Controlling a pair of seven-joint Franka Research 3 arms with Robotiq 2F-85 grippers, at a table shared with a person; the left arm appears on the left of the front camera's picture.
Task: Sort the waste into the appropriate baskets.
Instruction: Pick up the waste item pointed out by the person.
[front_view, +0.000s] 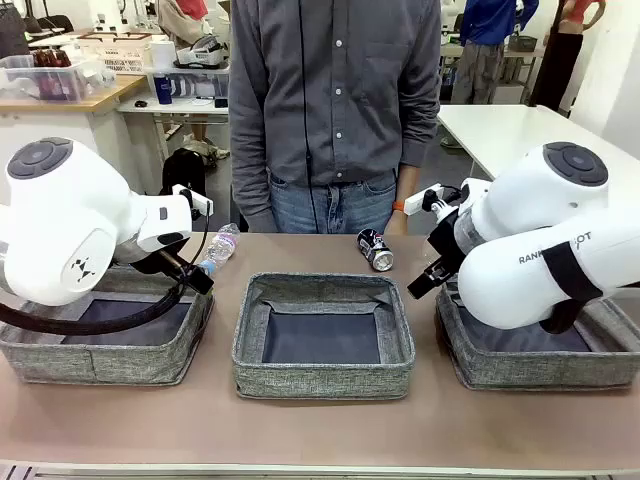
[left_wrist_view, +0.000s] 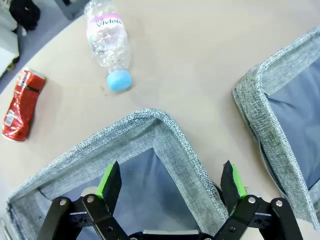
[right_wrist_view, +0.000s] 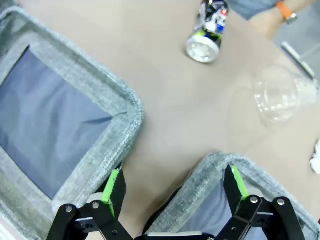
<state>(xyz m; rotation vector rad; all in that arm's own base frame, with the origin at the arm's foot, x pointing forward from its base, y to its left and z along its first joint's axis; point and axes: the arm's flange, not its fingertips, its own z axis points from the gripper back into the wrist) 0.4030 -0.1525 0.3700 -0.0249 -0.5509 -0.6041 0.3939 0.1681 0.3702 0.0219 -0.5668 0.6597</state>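
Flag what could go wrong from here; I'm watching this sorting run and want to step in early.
The clear blue-capped plastic bottle lies on its side and may roll when the open left hand closes on it.
The dark printed can with silver ends lies near the person's hand; the open right hand reaching there might bump it.
The crumpled clear plastic is see-through, so a grasp could be misjudged.

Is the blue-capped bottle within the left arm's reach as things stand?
Probably yes: the left gripper hangs open over the left basket's corner, and the bottle lies on bare table just beyond that rim, nothing in between.
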